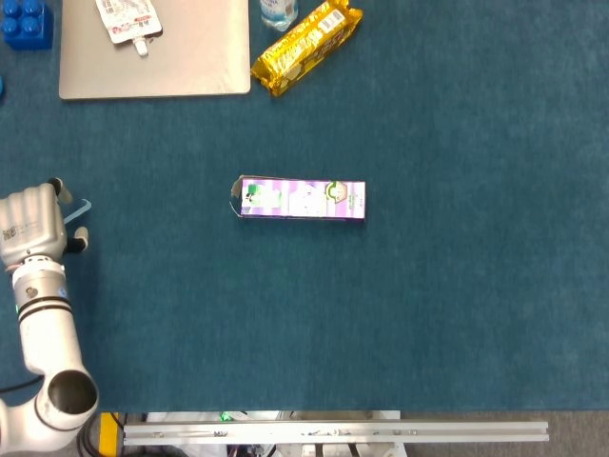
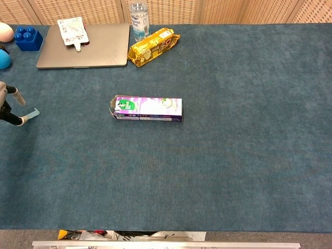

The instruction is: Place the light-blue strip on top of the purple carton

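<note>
The purple carton (image 1: 302, 200) lies flat on its side at mid-table, also in the chest view (image 2: 148, 108). The light-blue strip (image 1: 80, 206) lies on the blue cloth at the far left, its left end hidden under my left hand (image 1: 36, 223); most of it shows. In the chest view the strip (image 2: 32, 113) sticks out between two spread fingers (image 2: 16, 96) at the frame's left edge. The hand is over the strip with a fingertip on either side, and I cannot see a closed grip. My right hand is in neither view.
A closed laptop (image 1: 190, 57) with a white pouch (image 1: 128, 21) on it lies at the back left. Beside it are a yellow snack pack (image 1: 306, 36), a water bottle (image 2: 139, 21) and a blue toy block (image 2: 28, 37). The cloth's front edge runs along the bottom.
</note>
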